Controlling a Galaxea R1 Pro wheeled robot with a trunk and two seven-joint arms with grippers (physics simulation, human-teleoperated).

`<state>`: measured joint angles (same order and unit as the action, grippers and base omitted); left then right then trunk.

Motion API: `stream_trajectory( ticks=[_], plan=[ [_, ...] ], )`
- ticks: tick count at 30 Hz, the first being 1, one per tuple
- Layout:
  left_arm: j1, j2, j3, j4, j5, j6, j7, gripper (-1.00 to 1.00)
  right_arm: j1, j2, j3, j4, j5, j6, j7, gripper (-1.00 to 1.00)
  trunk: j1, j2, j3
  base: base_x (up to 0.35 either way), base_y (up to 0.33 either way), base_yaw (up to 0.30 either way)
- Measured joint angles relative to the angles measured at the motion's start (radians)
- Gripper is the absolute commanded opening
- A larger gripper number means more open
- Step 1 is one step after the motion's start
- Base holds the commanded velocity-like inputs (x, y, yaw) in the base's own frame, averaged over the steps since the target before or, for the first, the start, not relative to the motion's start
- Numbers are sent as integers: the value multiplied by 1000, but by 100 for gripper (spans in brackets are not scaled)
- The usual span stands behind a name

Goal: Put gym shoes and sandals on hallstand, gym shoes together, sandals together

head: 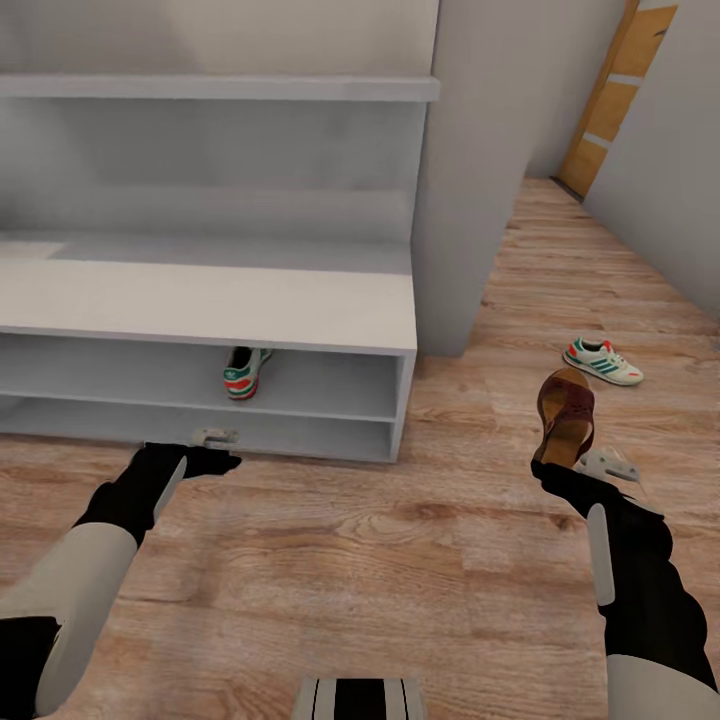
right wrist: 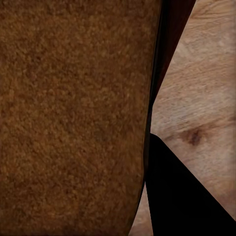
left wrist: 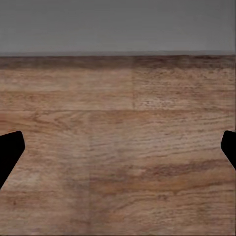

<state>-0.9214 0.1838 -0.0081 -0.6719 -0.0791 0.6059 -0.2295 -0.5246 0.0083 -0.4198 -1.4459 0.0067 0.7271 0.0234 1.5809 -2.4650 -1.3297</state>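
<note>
Right claw [head: 552, 468] grips dark brown leather slip-on sandal [head: 566, 414] above light wood-plank floor [head: 400, 540]; left claw [head: 215, 461] open, empty, at pale grey shelving unit [head: 300, 310]'s lower front edge

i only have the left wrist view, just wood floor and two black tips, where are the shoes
Observer: One cream-white sneaker with green stripes sits on the low shelf of the pale grey hallstand.
Operator: and the other one
Observer: The second cream-white sneaker lies on the wood plank floor, off to the robot's right.
Operator: right arm doing anything
Observer: The right gripper holds a dark brown leather sandal up off the floor.
</note>
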Motion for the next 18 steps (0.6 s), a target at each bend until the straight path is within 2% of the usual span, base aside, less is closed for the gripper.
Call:
stream_trajectory(
  ticks=[4, 8, 11, 12, 14, 15, 16, 17, 18],
  plan=[
    [84, 1, 3, -64, 1, 0, -51, 100, 0, 1, 1, -1, 3, -1, 0, -100, 0, 0, 0, -6, 0, 0],
    [168, 2, 38, -138, 2, -4, -137, 100, 0, 1, 2, -1, 6, -2, 0, -100, 0, 0, 0, -1, 0, 0],
    [266, 3, 152, -241, 4, -43, -273, 100, 0, 3, 3, -1, 6, -2, 0, -100, 0, 0, 0, 0, 0, 0],
    [281, 3, 173, -256, 4, -48, -301, 100, 0, 3, 3, -1, 7, -2, 0, -100, 0, 0, 0, 0, 0, 0],
    [334, 2, 261, -309, 4, -58, -417, 100, 0, 5, 4, -1, 7, -2, 0, -100, 0, 0, 0, 0, 0, 0],
    [348, 2, 285, -322, 4, -60, -448, 100, 0, 5, 4, -2, 8, -2, 0, -100, 0, 0, 0, 0, 0, 0],
    [370, 2, 330, -347, 4, -62, -500, 100, 0, 6, 4, -2, 7, -2, 0, -100, 0, 0, 0, 0, 0, 0],
    [416, 2, 429, -394, 2, -66, -586, 100, 0, 7, 4, -2, 8, -2, 0, -100, 0, 0, 0, 0, 0, 0],
    [431, 1, 471, -406, 3, -65, -604, 100, 0, 7, 4, -2, 8, -2, 0, -100, 0, 0, 0, 0, 0, 0]
  ],
)
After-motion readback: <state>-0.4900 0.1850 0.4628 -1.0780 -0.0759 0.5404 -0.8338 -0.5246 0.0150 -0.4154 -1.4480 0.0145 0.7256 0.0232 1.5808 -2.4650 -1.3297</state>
